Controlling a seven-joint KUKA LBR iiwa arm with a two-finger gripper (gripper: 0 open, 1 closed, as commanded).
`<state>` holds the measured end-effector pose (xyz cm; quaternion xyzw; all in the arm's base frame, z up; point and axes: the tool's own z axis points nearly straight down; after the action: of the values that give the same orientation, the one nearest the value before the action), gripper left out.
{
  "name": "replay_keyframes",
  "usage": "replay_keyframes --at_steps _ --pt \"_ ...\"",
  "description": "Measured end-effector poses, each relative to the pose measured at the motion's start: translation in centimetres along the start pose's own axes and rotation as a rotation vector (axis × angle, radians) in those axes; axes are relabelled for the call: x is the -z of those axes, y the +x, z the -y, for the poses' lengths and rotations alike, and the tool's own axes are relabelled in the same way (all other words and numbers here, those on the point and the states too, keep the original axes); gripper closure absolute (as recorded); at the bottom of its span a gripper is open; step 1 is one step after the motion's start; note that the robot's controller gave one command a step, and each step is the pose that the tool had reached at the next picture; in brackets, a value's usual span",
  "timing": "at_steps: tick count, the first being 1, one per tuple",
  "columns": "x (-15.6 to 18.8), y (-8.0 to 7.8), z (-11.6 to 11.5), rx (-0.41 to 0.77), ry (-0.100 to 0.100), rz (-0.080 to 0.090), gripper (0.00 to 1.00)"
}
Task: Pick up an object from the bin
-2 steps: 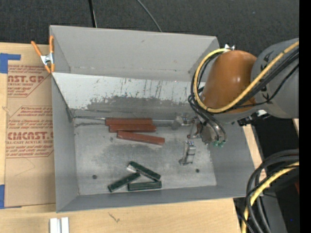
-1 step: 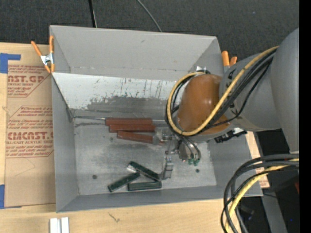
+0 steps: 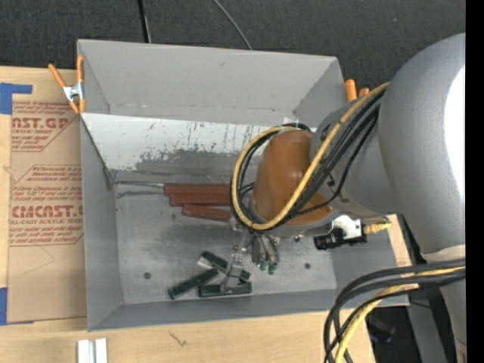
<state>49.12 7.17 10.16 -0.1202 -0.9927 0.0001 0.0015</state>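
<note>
Gripper (image 3: 254, 265) hangs beside three dark green pieces (image 3: 189, 284) and three brown bars (image 3: 198, 194).

Bin (image 3: 204, 74), three bars (image 3: 198, 195) side by side mid-floor, small pieces (image 3: 215, 278) heaped before them, arm (image 3: 423, 142) over the right side.

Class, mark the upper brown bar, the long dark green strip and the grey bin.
upper brown bar (image 3: 198, 193), camera view, middle of its top face.
long dark green strip (image 3: 190, 285), camera view, its middle.
grey bin (image 3: 204, 78), camera view, bare back wall.
</note>
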Motion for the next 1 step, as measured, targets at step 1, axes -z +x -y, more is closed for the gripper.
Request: replay_keyframes --at_steps 1 --pt "1.62 -1.15 -1.16 0.183 0.0 0.003 0.0"
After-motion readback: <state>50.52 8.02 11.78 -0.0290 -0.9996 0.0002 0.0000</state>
